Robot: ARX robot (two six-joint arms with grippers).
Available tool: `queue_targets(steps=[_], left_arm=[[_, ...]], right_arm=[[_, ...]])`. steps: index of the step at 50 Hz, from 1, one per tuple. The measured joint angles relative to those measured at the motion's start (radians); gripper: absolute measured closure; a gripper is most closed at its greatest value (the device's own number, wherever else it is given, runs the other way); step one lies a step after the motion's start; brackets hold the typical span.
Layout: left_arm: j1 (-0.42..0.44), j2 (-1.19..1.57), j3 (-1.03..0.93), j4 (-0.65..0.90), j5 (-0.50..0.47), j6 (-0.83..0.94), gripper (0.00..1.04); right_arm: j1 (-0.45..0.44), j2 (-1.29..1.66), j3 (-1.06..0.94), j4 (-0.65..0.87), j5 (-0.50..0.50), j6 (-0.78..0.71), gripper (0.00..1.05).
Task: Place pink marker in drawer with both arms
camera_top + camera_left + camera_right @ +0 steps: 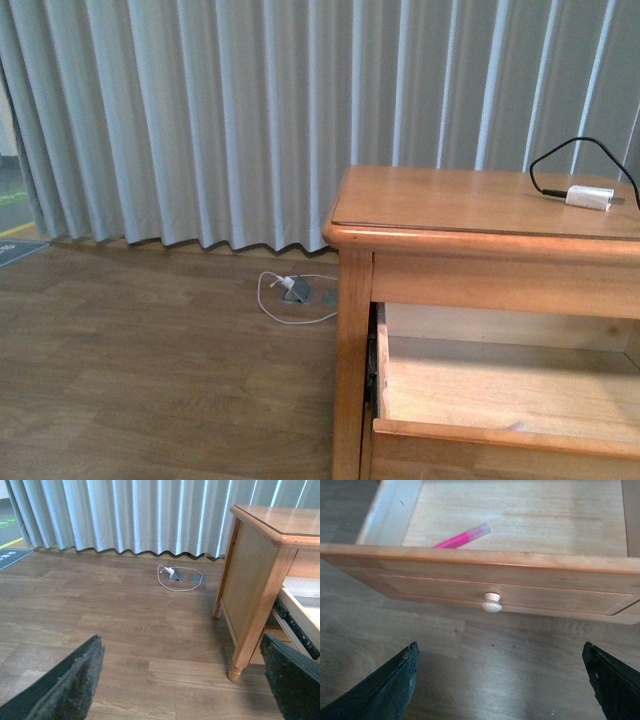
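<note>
We see a pale grey-blue curtain (200,120), striped by its vertical folds, over a brown wood-grain floor (150,380). The cabinet (480,200) is honey-coloured. Its drawer (545,520) is pale blond inside, with a cream knob (492,602). The marker (457,539) is magenta-pink. The charger (590,197) is white, its cable (578,140) black.

The short pink marker (462,537) lies in the pale wooden drawer (520,515), one end hidden behind the drawer's front board. In the front view the drawer is cut off at the right edge. The little grey thing (296,291) on the floor (150,380) is a power outlet.
</note>
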Motion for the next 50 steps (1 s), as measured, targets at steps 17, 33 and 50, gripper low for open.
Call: queue_targets(steps=[17, 33, 50], left_arm=[[0.0, 0.0, 0.0, 0.0, 0.0, 0.0, 0.06], [0.0, 0.0, 0.0, 0.0, 0.0, 0.0, 0.06], [0.0, 0.0, 0.0, 0.0, 0.0, 0.0, 0.06]], right_arm=[[-0.011, 0.505, 0.083, 0.327, 0.082, -0.015, 0.08], [0.01, 0.747, 0.177, 0.615, 0.153, 0.059, 0.08], [0.05, 0.965, 0.349, 0.804, 0.218, 0.101, 0.08]])
